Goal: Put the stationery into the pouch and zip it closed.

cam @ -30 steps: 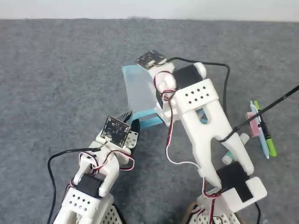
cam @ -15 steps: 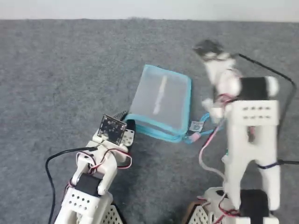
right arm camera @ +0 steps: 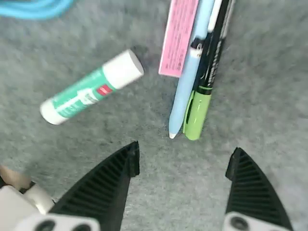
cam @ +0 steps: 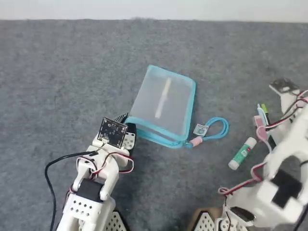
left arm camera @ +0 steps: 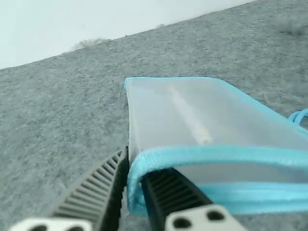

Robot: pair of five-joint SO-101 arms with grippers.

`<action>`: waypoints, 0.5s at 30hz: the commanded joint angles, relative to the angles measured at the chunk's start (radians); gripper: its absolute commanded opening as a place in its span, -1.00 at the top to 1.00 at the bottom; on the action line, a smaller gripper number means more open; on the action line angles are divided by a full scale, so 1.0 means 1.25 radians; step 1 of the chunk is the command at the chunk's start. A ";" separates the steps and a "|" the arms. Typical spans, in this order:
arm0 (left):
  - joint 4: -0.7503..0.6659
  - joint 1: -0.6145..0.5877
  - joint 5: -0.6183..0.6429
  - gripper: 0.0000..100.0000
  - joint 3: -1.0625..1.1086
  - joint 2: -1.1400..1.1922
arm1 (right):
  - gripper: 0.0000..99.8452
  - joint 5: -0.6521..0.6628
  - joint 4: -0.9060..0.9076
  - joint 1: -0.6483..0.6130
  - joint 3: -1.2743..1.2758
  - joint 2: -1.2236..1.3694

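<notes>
Jaws first: L gripper (left arm camera: 134,166) is pinched on the blue-trimmed lip of the pouch (left arm camera: 207,125) at its near corner. R gripper (right arm camera: 185,159) is spread wide w/ nothing between, hanging over the loose stationery.

Pouch (cam: 163,103): translucent, flat on the grey mat (cam: 57,72), mid-table. A thin white stick (cam: 163,98) shows through the wall; can't tell what it is. The lip L holds looks lifted off the lower trim, so I judge the zip open at that end. Zip pull (cam: 195,142) and wrist strap (cam: 216,129) trail from the opposite corner, toward the R arm's side.

Outside the pouch:
- Glue stick (right arm camera: 91,86) lies on its side, between strap and pens, apart from both.
- Pale blue pen (right arm camera: 190,72) and green-black pen (right arm camera: 207,72) lie side by side, touching, tips toward the R jaws.
- Pink pad (right arm camera: 179,36) lies against the blue pen's far end.

Risks from here, my read:
- Pens touch, so closing on one prob. drags or half-catches the other, which could drop mid-carry.
- Glue stick is round. One jaw landing first would roll it off.
- L's hold is a corner pinch on thin trim. A push from R at the mouth could pull it free and collapse the opening, or slide the light pouch on the mat.
- Strap loop lies on R's route to the mouth, so it could snag.
- At zip time, L's jaws sit on the zip line and may block the pull.
</notes>
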 commanded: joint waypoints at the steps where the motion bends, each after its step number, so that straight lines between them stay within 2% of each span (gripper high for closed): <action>1: -0.006 -0.001 0.001 0.98 -0.009 -0.011 | 0.54 0.063 -0.017 0.019 -0.077 0.071; 4: -0.002 -0.002 0.001 0.98 -0.009 -0.012 | 0.62 0.092 -0.017 0.021 -0.129 0.141; 15: -0.002 -0.001 0.001 0.98 -0.009 -0.011 | 0.62 0.096 -0.056 0.063 -0.238 0.294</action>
